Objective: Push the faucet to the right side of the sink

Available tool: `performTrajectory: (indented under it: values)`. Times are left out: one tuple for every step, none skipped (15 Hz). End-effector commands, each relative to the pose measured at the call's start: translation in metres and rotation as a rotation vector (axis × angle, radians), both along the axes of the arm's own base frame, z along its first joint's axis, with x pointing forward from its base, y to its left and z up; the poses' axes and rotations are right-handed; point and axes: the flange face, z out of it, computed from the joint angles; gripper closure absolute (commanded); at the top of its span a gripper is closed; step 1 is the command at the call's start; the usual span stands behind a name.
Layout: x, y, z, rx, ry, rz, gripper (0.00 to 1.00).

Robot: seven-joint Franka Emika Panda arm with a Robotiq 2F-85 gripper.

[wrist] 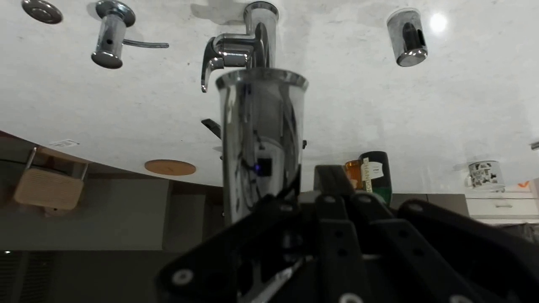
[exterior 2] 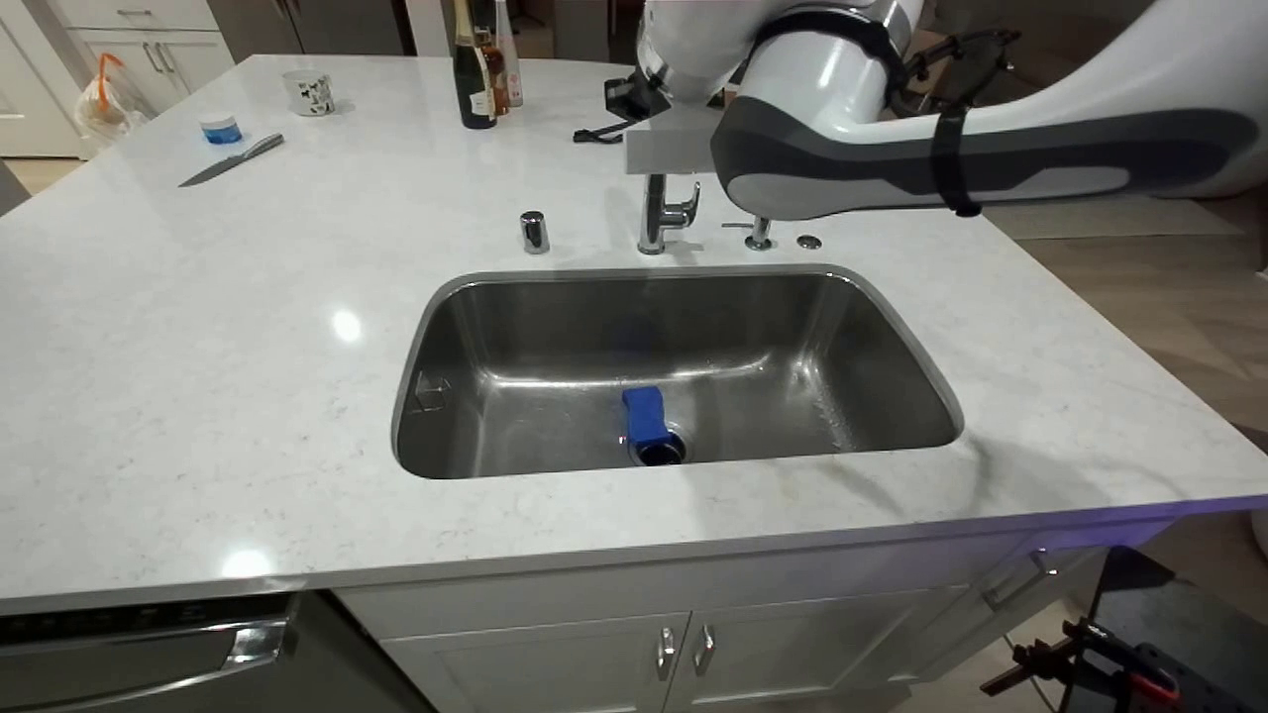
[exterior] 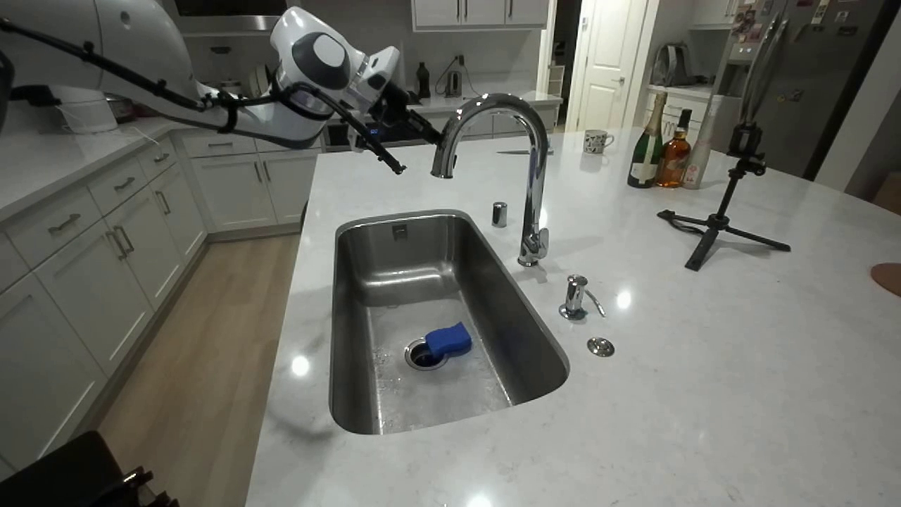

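The chrome faucet [exterior: 536, 183] stands beside the sink [exterior: 503, 317], its arched spout pointing over the sink's far end in an exterior view. In an exterior view its base [exterior 2: 652, 213] shows while the arm hides the spout. In the wrist view the spout [wrist: 261, 122] hangs close and large, left of the fingers. My gripper [exterior: 431, 134] is at the spout's lower end in an exterior view. In the wrist view the gripper [wrist: 332, 176] has its fingers together, with nothing between them. I cannot tell whether it touches the spout. The sink [exterior 2: 634, 317] is out of the wrist view.
A blue sponge [exterior: 448, 340] lies by the drain in the sink. A soap dispenser [exterior: 574, 299] and a chrome cap [exterior: 499, 214] flank the faucet base. A black tripod [exterior: 718, 211], bottles [exterior: 644, 158], a mug [exterior: 595, 141] and a knife [exterior 2: 233, 160] are on the counter.
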Motion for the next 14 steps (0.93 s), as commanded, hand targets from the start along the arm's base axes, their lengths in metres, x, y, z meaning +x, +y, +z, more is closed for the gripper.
performTrajectory:
  values:
    - [-0.005,-0.015,0.007,-0.009,0.025,-0.11,1.0]
    - [-0.007,-0.02,0.006,-0.01,0.038,-0.134,1.0]
    - [-0.007,-0.024,0.005,-0.007,0.045,-0.157,1.0]
    - [-0.009,-0.029,0.005,-0.008,0.054,-0.18,1.0]
    - [-0.01,-0.034,0.005,-0.007,0.063,-0.201,1.0]
    - [-0.012,-0.039,0.004,-0.007,0.067,-0.221,1.0]
    - [-0.013,-0.043,0.004,-0.008,0.076,-0.235,1.0]
    - [-0.014,-0.047,0.003,-0.007,0.081,-0.247,1.0]
    - [-0.015,-0.053,0.003,-0.007,0.086,-0.261,1.0]
    - [-0.016,-0.057,0.003,-0.004,0.091,-0.272,1.0]
    - [-0.018,-0.062,0.003,0.001,0.091,-0.285,1.0]
    - [-0.019,-0.066,0.004,0.003,0.093,-0.294,1.0]
    - [-0.019,-0.07,0.004,0.005,0.097,-0.301,1.0]
    - [-0.02,-0.075,0.004,0.005,0.1,-0.308,1.0]
